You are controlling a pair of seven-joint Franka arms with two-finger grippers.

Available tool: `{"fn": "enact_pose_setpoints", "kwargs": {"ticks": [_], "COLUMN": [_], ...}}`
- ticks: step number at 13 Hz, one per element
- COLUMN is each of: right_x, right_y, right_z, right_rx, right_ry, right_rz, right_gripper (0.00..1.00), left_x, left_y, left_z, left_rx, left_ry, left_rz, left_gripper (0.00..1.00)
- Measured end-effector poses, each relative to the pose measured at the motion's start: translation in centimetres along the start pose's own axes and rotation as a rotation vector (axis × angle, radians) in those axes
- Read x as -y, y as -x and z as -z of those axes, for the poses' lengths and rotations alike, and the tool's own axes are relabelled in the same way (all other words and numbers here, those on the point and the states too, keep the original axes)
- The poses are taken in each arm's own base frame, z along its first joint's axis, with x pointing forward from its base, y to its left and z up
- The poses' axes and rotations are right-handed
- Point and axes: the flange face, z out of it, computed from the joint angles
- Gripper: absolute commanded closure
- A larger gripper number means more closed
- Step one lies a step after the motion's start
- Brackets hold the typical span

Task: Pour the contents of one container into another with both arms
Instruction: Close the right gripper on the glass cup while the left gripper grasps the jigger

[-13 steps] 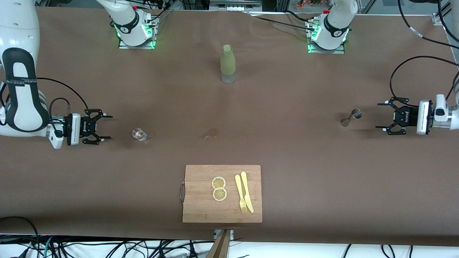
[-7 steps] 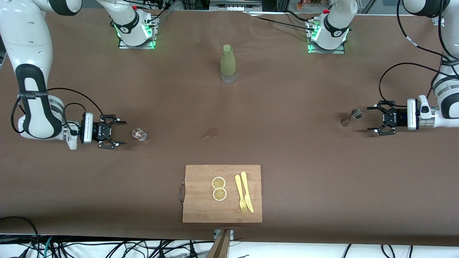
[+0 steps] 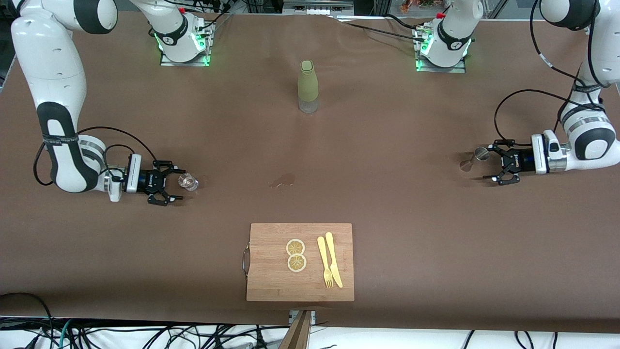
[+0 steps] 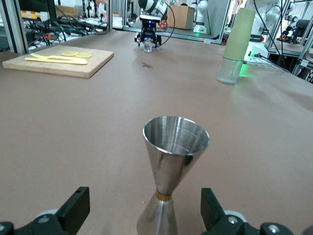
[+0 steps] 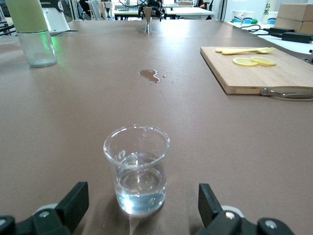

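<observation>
The clear glass tumbler (image 3: pixel 188 182) stands upright toward the right arm's end of the table, with clear liquid in its lower part (image 5: pixel 139 178). My right gripper (image 3: pixel 179 184) is low over the table, open, with its fingertips (image 5: pixel 73 198) reaching either side of the tumbler without touching it. The silvery jigger (image 3: pixel 473 159) stands upright toward the left arm's end. My left gripper (image 3: pixel 488 163) is open, and its fingertips are still just short of the jigger.
An olive-green bottle (image 3: pixel 308 86) stands at mid-table near the bases. A small wet patch (image 3: pixel 284 180) lies between tumbler and jigger. A wooden cutting board (image 3: pixel 271 264) with lemon slices, a yellow fork and a knife sits near the front edge.
Both arms have reached in toward the table's middle: the right gripper has closed the gap to the tumbler, the left almost to the jigger. Neither object has moved.
</observation>
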Motion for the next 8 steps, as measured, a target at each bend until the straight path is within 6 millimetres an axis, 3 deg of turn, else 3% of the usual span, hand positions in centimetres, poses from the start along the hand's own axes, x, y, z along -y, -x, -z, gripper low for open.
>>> {"fn": "enact_pose_setpoints", "kwargs": {"ticks": [3, 6, 8], "right_x": [0.0, 0.3, 0.4], "right_y": [0.2, 0.2, 0.5], "right_z": [-2.1, -3.3, -3.8], "right_rx": [-0.044, -0.071, -0.079], "right_ry": [0.009, -0.005, -0.009], "right_rz": [0.011, 0.009, 0.006], "right_gripper": [0.01, 0.02, 0.13], "left_x": [-0.3, -0.5, -0.5], "left_y": [1.2, 1.5, 1.4], "left_z": [-2.3, -2.6, -2.7], "left_rx": [-0.022, -0.025, -0.036], "left_ry": [0.012, 0.017, 0.022], "left_rz": [-0.011, -0.024, -0.032], "left_gripper": [0.00, 0.00, 0.00]}}
